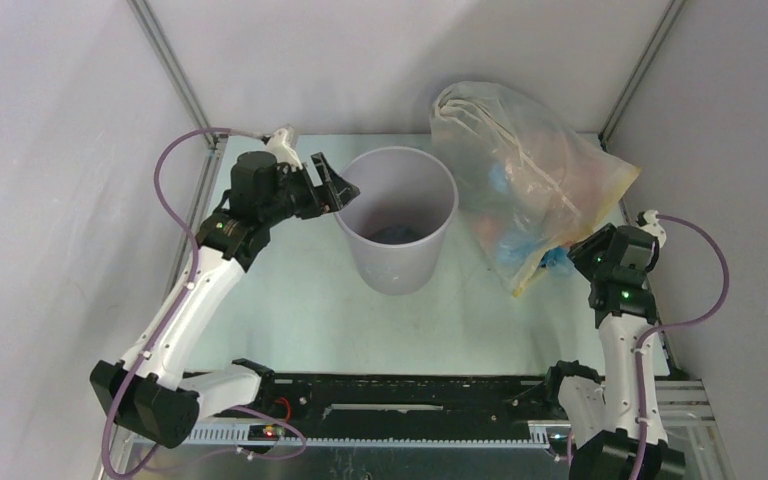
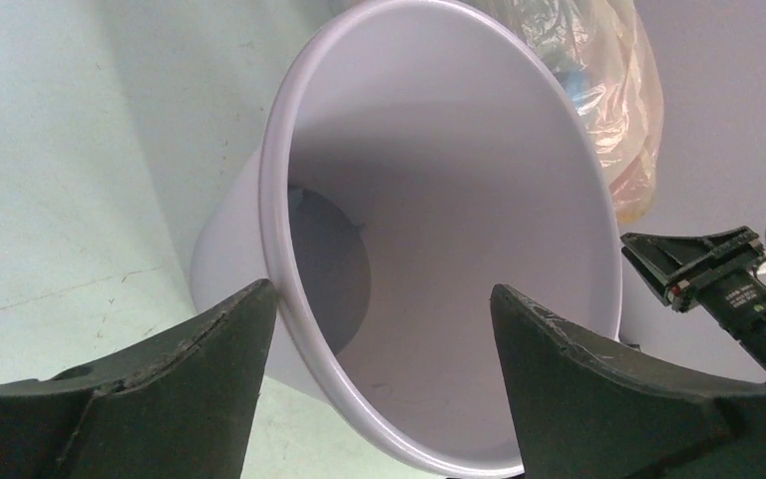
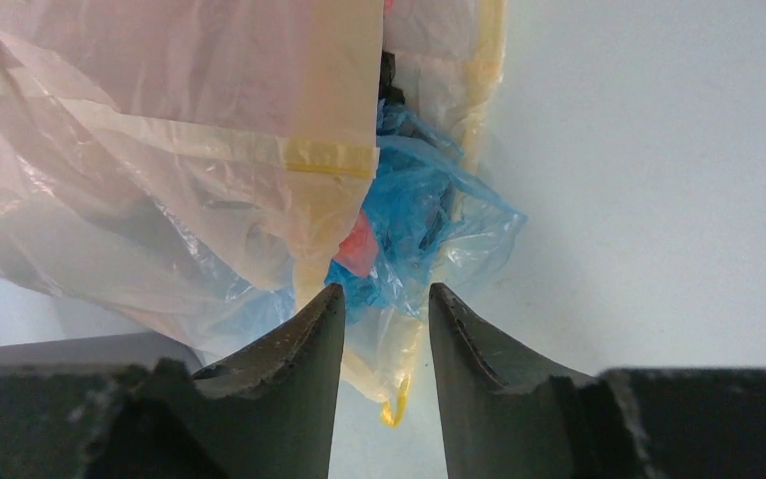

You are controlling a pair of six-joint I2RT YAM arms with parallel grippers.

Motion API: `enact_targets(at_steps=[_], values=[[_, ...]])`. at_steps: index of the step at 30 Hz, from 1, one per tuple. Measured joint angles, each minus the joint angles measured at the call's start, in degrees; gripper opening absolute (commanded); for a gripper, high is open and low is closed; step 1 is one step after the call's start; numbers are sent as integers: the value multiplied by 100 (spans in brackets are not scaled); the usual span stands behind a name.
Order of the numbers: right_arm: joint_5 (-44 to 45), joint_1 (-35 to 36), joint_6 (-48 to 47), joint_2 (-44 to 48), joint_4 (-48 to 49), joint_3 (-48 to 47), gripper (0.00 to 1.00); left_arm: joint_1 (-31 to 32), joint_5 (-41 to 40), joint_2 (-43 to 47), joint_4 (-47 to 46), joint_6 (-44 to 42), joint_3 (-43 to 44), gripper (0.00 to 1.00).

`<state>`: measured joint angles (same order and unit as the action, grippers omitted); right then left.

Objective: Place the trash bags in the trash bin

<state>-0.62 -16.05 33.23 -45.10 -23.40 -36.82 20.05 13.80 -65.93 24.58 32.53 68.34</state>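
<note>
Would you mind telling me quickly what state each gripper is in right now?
Left gripper: open at the trash bin rim, holding nothing.
Right gripper: narrowly open, a corner of the clear stuffed bag beyond the fingertips, not clamped.

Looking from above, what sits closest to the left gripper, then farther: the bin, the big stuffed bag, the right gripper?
1. Bin, just beside it.
2. Stuffed bag, beyond the bin.
3. Right gripper, far right, at the bag's lower edge.

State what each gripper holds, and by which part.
Nothing appears gripped. The left gripper is open wide at the rim of the trash bin; the right gripper is open, with a corner of the clear stuffed bag beyond its fingertips, unclamped.
</note>
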Motion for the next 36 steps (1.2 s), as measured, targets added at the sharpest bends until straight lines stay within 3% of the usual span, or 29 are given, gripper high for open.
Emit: enact_targets(at_steps=[5, 11, 16, 19, 24, 30, 36], values=[[-256, -7, 136, -345, 278, 109, 44, 0, 11, 72, 15, 2, -122, 86], [-393, 11, 245, -660, 682, 111, 42, 0, 11, 81, 37, 2, -151, 86], [-466, 33, 313, -1047, 1071, 111, 30, 0, 9, 81, 37, -2, -151, 86], [-507, 63, 345, -1237, 1283, 111, 11, 0, 7, 81, 42, -2, -149, 86], [-586, 103, 382, -1349, 1405, 105, 0, 0, 7, 81, 44, -4, -149, 86], [-601, 109, 385, -944, 909, -140, 0, 2, 9, 81, 44, -2, -149, 86], [-404, 122, 382, -81, -184, -669, 0, 2, 44, 81, 42, 2, -149, 86]])
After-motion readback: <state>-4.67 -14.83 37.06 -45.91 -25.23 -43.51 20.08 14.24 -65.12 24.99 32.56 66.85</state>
